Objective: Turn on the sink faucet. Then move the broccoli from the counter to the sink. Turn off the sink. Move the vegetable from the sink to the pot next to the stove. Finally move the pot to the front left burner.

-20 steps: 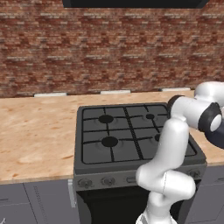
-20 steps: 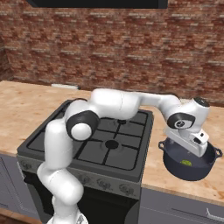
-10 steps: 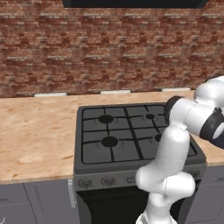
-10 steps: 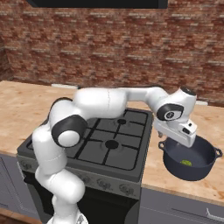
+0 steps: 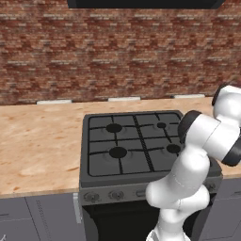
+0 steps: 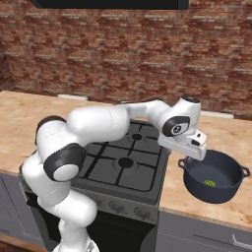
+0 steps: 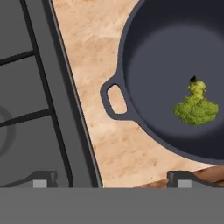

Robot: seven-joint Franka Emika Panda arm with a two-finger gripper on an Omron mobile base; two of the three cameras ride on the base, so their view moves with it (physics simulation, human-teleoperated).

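Observation:
The dark blue-grey pot (image 6: 224, 162) stands on the counter (image 6: 197, 197) just right of the stove (image 6: 142, 179). The broccoli (image 6: 209, 183) lies inside it, small and green with a pale stem. In the hand view the broccoli (image 7: 197, 107) rests on the floor of the pot (image 7: 144, 57), and the pot's left handle (image 7: 114, 99) sits near the middle. My gripper (image 7: 111, 179) hangs open above that handle with nothing between its fingers. From the right base view my gripper (image 6: 189, 153) hovers over the pot's left edge. The front left burner (image 5: 117, 152) is bare.
The stove's black grates (image 7: 30, 87) lie close to the left of the pot, with a narrow strip of tan counter (image 7: 96, 52) between them. A brick wall (image 5: 117, 52) backs the counter. Wide counter (image 5: 37, 146) stretches left of the stove.
My hand has swung left, from over the middle of the pot to above its left handle. The pot and the broccoli have stayed where they were.

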